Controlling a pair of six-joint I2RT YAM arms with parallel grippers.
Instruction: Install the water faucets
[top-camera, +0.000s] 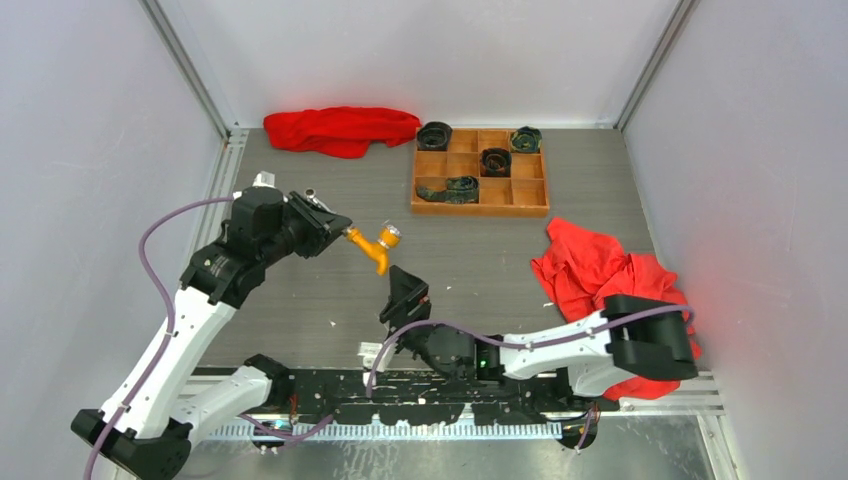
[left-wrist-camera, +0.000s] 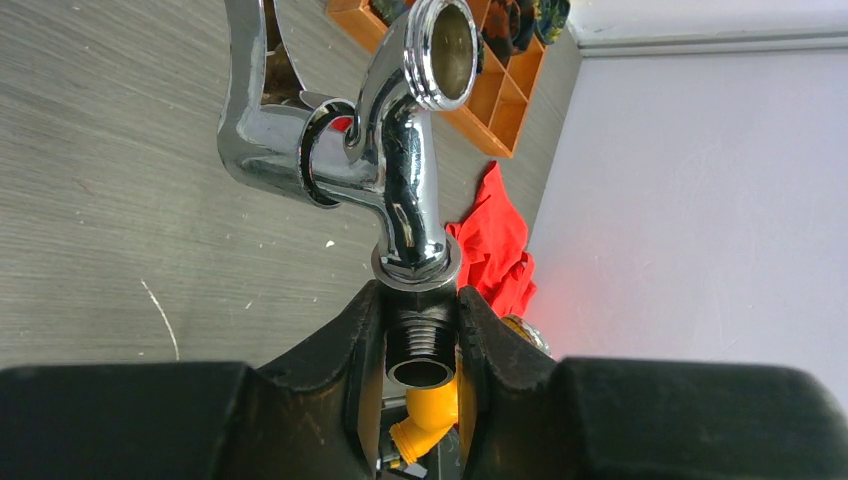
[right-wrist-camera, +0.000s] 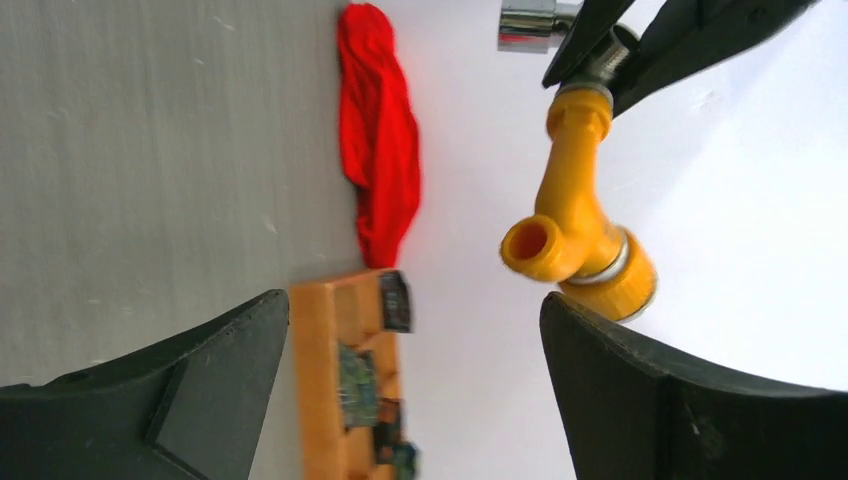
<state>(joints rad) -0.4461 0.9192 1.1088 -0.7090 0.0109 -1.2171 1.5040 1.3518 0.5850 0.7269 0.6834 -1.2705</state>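
1. Joining the two water faucets in mid-air above the desk (top-camera: 300, 320), by the look of it.
2. Gripping the silver faucet (left-wrist-camera: 395, 170) with the left gripper (left-wrist-camera: 420, 315), clamped tight on its threaded neck. Carrying the orange-yellow faucet (right-wrist-camera: 575, 215) at the end of that neck, just beyond the fingertips.
3. Waiting with the right gripper (top-camera: 407, 287) spread wide and empty, just below the orange-yellow faucet and apart from it.
4. Next, probably: rise around the yellow body, close, and twist to tighten against a firm left clamp. Cannot tell whether the threads sit fully home.
5. Counted:
   - two faucets, one silver and one orange-yellow;
   - two red cloths, one (top-camera: 340, 128) far ahead of the left gripper, one (top-camera: 600, 265) right of the right gripper;
   - one wooden tray (top-camera: 480, 210) ahead of both;
   - four dark rolled items (top-camera: 495, 160) inside it.
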